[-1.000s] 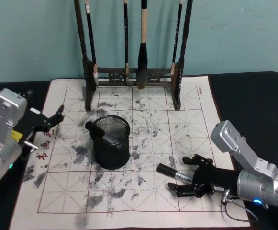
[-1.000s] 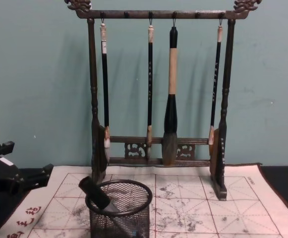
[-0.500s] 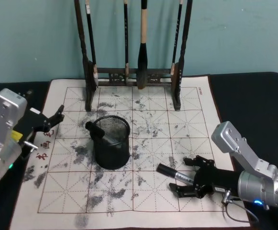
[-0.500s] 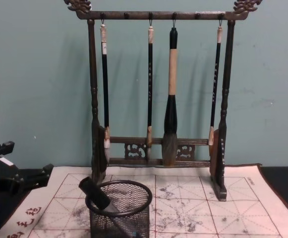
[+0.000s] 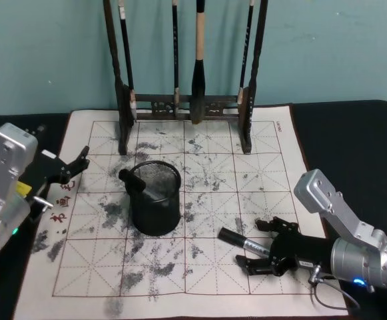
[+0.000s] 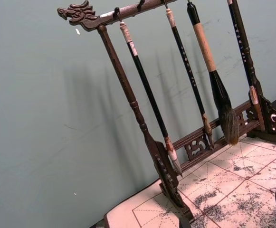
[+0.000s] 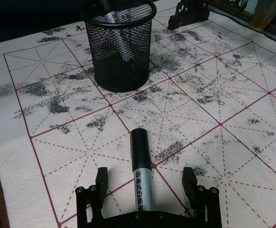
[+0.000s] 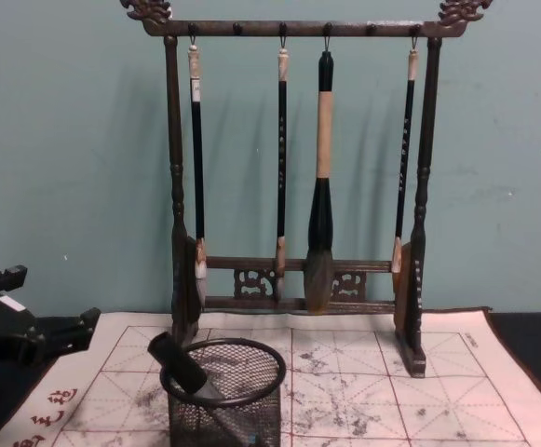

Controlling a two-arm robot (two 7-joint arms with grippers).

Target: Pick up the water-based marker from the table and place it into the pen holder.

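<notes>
Evidently nothing has shifted: the right gripper (image 5: 249,244) still straddles the marker (image 5: 236,239) on the mat (image 5: 206,283) near the table's (image 5: 353,133) front right corner, fingers wide and clear of it, so grasping remains outstanding; left gripper (image 5: 72,169) parked at the left edge.

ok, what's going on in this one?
The right claw is down at the calligraphy mat, open, with the marker lying flat between its jaws; nothing is gripped yet. The pen holder stands upright nearer the mat's middle, with a second marker leaning inside it. The left claw is parked, open, at the mat's left edge.
</notes>
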